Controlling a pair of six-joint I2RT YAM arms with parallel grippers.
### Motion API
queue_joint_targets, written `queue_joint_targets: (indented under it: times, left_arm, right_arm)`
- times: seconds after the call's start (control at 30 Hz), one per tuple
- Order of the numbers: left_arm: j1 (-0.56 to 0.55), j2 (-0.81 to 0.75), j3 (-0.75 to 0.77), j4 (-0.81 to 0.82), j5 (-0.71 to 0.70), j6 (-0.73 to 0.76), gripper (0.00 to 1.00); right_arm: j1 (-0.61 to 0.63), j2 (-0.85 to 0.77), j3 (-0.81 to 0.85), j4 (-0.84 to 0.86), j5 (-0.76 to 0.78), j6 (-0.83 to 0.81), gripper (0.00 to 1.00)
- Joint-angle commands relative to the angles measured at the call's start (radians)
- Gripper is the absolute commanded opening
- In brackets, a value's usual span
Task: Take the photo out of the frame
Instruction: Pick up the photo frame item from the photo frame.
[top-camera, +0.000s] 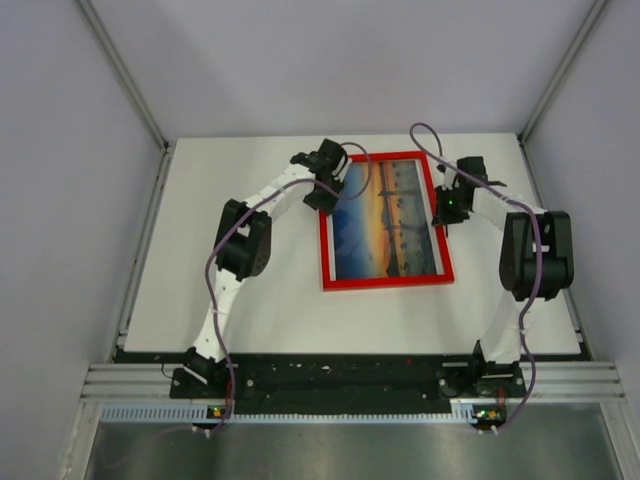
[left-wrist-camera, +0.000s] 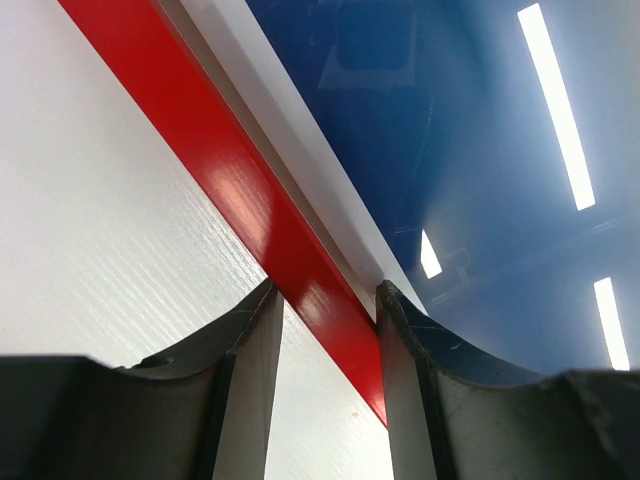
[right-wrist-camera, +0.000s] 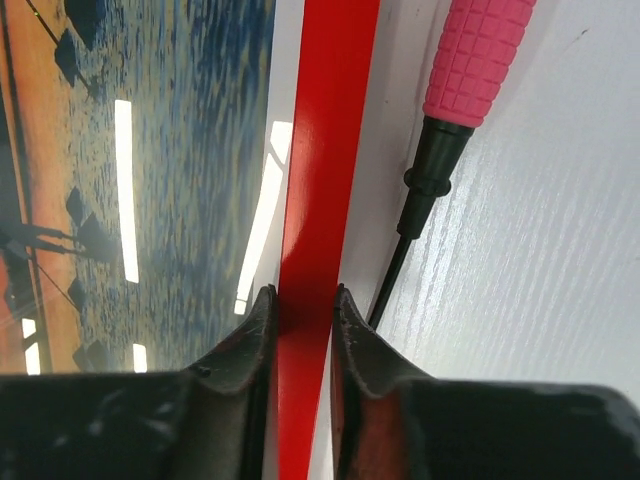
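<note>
The bright-red frame (top-camera: 385, 284) lies flat, face up, mid-table, with the sunset photo (top-camera: 385, 225) inside it. My left gripper (top-camera: 325, 195) is at the frame's left rail near the far corner. In the left wrist view its jaws (left-wrist-camera: 328, 295) are closed on the red rail (left-wrist-camera: 230, 170), one finger over the table and one over the blue photo (left-wrist-camera: 480, 150). My right gripper (top-camera: 440, 212) is at the right rail. In the right wrist view it (right-wrist-camera: 303, 295) is shut on the red rail (right-wrist-camera: 330, 150), beside the photo (right-wrist-camera: 170, 150).
A pink-handled screwdriver (right-wrist-camera: 475, 60) with a black shaft lies on the white table just outside the frame's right rail, close to my right fingers. Grey walls enclose the white tabletop (top-camera: 230, 310). A metal rail (top-camera: 330, 385) runs along the near edge.
</note>
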Motion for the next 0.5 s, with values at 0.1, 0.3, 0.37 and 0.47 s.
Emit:
queue_joint_targets:
  times: [0.1,0.3,0.37,0.47]
  left_arm:
    - [0.011,-0.016,0.002,0.002,-0.003,0.017,0.22]
    - [0.009,-0.031,0.036,-0.012,-0.012,0.02,0.0]
    - [0.011,-0.041,0.042,-0.01,-0.015,0.023,0.0]
    - [0.011,-0.056,0.052,-0.009,-0.021,0.029,0.0]
  right_arm:
    - [0.011,-0.009,-0.004,0.022,0.03,-0.013,0.0]
    - [0.036,-0.049,-0.001,0.022,0.055,-0.014,0.0]
    - [0.043,-0.071,0.003,0.024,0.059,-0.014,0.0]
    - [0.049,-0.101,0.011,0.019,0.066,-0.014,0.0]
